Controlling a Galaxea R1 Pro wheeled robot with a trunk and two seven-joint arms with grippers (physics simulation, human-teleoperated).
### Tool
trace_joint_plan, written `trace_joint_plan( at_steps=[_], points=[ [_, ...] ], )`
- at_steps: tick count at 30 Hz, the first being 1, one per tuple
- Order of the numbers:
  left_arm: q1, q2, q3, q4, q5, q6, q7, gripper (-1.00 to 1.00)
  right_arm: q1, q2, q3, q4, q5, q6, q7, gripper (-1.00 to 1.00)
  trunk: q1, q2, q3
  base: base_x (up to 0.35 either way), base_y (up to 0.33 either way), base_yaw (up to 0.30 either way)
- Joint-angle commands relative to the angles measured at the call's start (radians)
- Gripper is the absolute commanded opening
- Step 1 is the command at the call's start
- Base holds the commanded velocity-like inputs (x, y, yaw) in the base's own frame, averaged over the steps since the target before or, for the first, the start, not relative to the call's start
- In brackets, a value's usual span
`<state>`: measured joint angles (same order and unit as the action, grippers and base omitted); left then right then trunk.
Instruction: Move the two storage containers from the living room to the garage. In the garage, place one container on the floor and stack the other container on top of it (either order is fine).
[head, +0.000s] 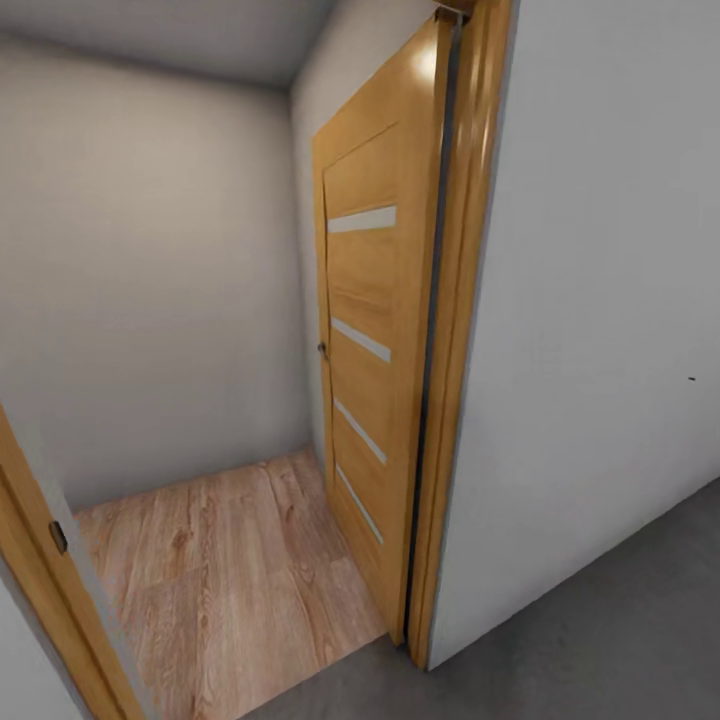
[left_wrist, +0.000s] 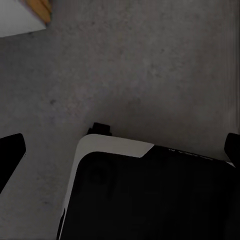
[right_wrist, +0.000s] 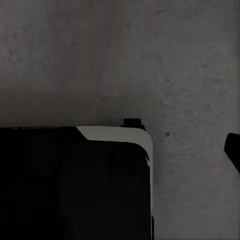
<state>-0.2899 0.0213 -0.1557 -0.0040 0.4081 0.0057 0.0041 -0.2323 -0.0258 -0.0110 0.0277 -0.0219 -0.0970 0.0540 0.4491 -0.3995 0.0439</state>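
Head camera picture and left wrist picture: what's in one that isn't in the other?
Head view alone: an open wooden door with pale stripes, a light wood plank floor past it, and grey walls. Left wrist view alone: the robot's black and white base and a dark fingertip of the left pincer. Both show the dark grey concrete floor.

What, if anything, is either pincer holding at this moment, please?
Nothing is held: between the spread fingers of the left pincer and beside the right pincer's finger lies bare concrete floor.
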Motion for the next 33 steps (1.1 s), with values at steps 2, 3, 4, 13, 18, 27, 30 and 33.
trace_joint_plan(
  at_steps=[2, 3, 4, 13, 18, 27, 30, 33],
  points=[
    [0.000, 0.000, -0.008, 0.000, 0.009, 0.000, 0.000, 1.00, -0.001, 0.000, -0.001, 0.003, -0.003, -0.006, 0.004, 1.00, 0.001, -0.001, 0.000, 0.323, -0.083, 0.000],
    [0.000, 0.000, -0.008, 0.000, 0.009, -0.001, 0.000, 1.00, -0.001, 0.000, -0.001, 0.003, -0.003, -0.006, 0.004, 1.00, 0.001, -0.001, 0.000, 0.323, -0.084, 0.000],
    [0.000, 0.000, -0.008, 0.000, 0.009, -0.001, 0.000, 1.00, -0.001, 0.000, -0.001, 0.003, -0.003, -0.007, 0.004, 1.00, 0.001, -0.001, 0.000, 0.323, -0.084, 0.000],
    [0.000, 0.000, -0.008, 0.000, 0.009, -0.002, 0.000, 1.00, -0.001, -0.002, -0.003, 0.003, -0.005, -0.009, 0.004, 1.00, 0.001, -0.001, 0.000, 0.323, -0.084, 0.000],
    [0.000, 0.000, -0.008, 0.001, 0.009, -0.002, 0.000, 1.00, -0.001, -0.002, -0.004, 0.003, -0.007, -0.010, 0.004, 1.00, 0.001, -0.001, 0.000, 0.323, -0.084, 0.027],
    [0.000, 0.000, -0.008, 0.000, 0.010, -0.003, 0.000, 1.00, -0.001, -0.002, -0.002, 0.003, 0.001, -0.010, 0.004, 1.00, 0.001, -0.001, 0.000, 0.323, -0.084, 0.238],
    [0.000, 0.000, -0.008, 0.000, 0.011, -0.003, 0.000, 1.00, -0.001, -0.002, -0.001, 0.003, 0.002, -0.010, 0.004, 1.00, 0.001, -0.001, 0.000, 0.322, -0.084, 0.271],
    [0.000, 0.000, -0.008, 0.001, 0.012, -0.003, 0.000, 1.00, -0.001, -0.002, -0.001, 0.003, 0.002, -0.010, 0.004, 1.00, 0.001, -0.001, 0.000, 0.322, -0.084, 0.272]
  ],
)
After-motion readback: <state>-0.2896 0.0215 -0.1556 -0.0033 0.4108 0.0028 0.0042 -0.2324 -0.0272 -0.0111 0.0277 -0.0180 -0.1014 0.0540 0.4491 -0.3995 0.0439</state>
